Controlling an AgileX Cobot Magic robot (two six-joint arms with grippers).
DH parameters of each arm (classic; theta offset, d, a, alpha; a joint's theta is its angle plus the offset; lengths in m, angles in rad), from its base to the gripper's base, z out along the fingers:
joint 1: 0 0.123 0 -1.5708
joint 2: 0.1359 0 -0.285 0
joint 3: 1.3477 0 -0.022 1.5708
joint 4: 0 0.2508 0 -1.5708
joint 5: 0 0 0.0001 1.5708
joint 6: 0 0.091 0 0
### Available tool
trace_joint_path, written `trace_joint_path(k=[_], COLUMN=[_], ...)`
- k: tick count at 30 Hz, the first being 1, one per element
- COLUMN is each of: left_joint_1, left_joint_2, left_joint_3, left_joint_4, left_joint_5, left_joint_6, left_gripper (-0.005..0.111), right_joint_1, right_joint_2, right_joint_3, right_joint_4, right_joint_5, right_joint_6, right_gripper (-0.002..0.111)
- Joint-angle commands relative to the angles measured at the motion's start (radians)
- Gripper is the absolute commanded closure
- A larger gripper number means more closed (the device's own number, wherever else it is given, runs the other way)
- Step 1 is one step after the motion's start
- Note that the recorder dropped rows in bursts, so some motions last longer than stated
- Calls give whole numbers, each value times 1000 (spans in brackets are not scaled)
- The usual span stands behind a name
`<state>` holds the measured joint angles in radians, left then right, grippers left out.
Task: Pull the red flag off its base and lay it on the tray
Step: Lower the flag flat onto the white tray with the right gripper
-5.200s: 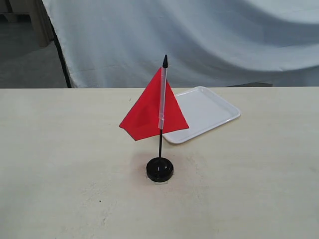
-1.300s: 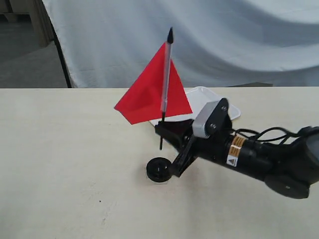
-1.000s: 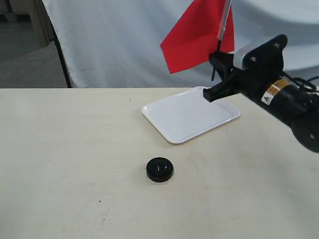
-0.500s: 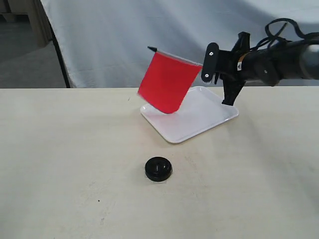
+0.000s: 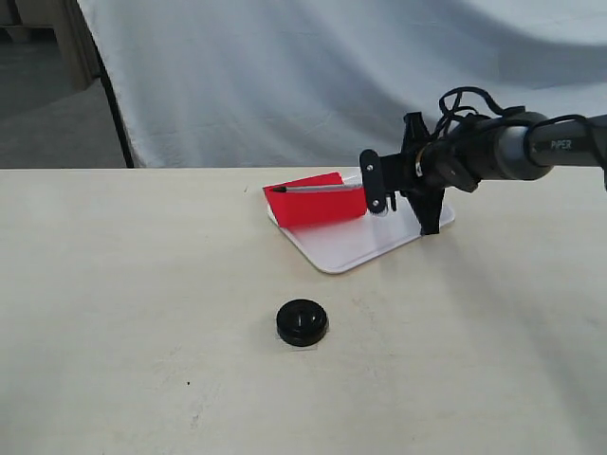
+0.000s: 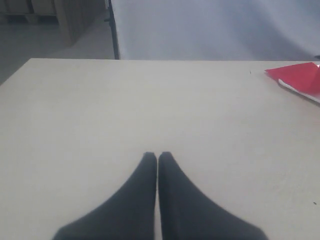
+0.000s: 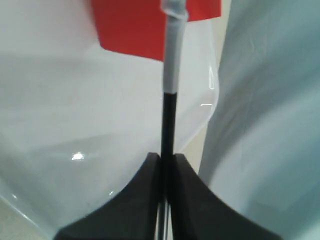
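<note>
Release is due now; the small red cloth flag (image 5: 318, 204), pinched by the right gripper (image 7: 168, 159), should be laid flat in the shallow white tray (image 5: 365, 248).

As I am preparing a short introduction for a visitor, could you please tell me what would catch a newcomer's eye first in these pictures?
The bright red flag stands out first, lying almost flat over the left part of the white tray, with its black stick clamped in the right gripper. Next comes the small black base, sitting alone on the pale table nearer the camera.
</note>
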<state>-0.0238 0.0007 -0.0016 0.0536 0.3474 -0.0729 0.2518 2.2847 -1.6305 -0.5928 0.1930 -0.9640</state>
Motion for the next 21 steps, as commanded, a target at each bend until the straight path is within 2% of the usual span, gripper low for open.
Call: trace_joint_path(k=[1,3,5,7,10,11,12,15,21], left_joint_1=[2,2,2,2,2,2,2,2,2], left_joint_2=[-1,-1,-1,-1,-1,-1,-1,-1,-1], left_joint_3=[2,2,2,2,2,2,2,2,2], left_joint_4=[-5,-5,-5,-5,-5,-5,-5,-5,-5], left_joint_5=[-4,-4,-4,-4,-4,-4,-4,-4,-4], left_joint_6=[-3,-3,-3,-3,-3,-3,-3,-3,-3], left_gripper=[105,105,105,105,105,105,105,105,105], right_joint_1=[0,5,9,9,11,11,11,11,11], right_joint_2=[14,14,14,14,14,12,12,1,-65], right_joint_3=[-7,-7,-7,-7,-7,-7,-7,-7,-7], right_joint_4=[-24,-24,-24,-24,-8,-5,-5,-5,19], right_joint_5=[-9,-4,6,11,38,55,73,124,246], right_joint_6=[0,11,11,11,13,23,40,82,127], right_gripper=[108,104,93,74,38,30,26,30,47])
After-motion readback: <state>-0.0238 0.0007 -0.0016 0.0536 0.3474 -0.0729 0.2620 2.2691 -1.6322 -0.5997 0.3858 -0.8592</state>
